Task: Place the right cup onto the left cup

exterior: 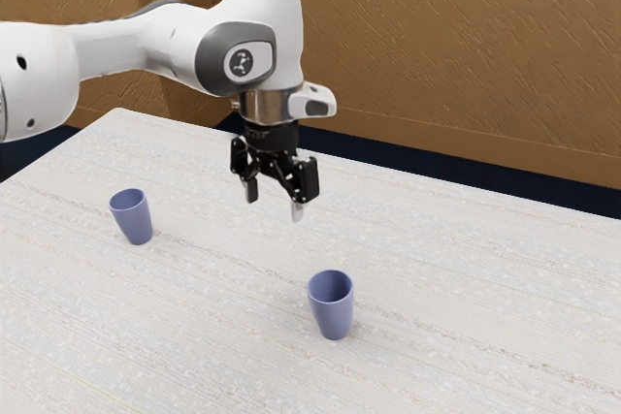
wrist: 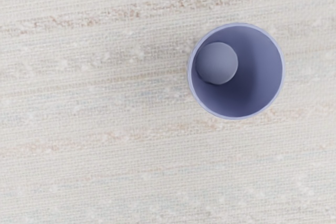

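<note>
The white arm (exterior: 175, 38) comes in from the exterior view's left, its forearm running roughly level before it bends at the wrist and turns down toward the table (exterior: 194, 336). Below that bend the hand hangs close to vertical, past a metal collar (exterior: 267, 105), and the black gripper (exterior: 275, 203) points its fingers downward, raised above the pale, streaked surface. The fingers stand wide apart, with open air between them. In the exterior view the hand appears between the two cups across the picture, set farther back than the blue-violet cup on the exterior view's right (exterior: 333, 319), which stands upright on the table near the camera, its mouth facing up. The matching cup on the exterior view's left (exterior: 135, 222) also stands on the table, mouth up, well apart from its partner. The wrist view looks steeply down on the table and into one open cup (wrist: 262, 72), with the round base visible inside its rim; I cannot tell from that view alone which of the two it is. Behind the table rises a brown, textured wall (exterior: 437, 46), with a dark blue strip along its foot (exterior: 485, 191).
</note>
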`<action>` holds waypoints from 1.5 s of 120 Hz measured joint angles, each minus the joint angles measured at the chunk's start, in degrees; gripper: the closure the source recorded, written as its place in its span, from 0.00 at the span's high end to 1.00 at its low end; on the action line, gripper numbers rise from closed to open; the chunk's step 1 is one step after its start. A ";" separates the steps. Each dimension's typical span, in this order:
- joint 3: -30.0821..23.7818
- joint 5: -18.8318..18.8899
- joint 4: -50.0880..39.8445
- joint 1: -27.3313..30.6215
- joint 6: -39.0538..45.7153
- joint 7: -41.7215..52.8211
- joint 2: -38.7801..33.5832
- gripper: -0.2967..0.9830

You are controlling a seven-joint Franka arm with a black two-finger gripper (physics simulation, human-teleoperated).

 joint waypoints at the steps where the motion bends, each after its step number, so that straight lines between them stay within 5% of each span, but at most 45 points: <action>1: 0.01 0.04 -0.13 -0.01 0.32 -0.04 0.01 0.77; 62: 0.03 0.00 -9.07 -0.58 15.81 -1.50 0.82 0.77; 180: -0.09 -1.94 -13.80 -2.11 24.73 -3.00 9.39 0.75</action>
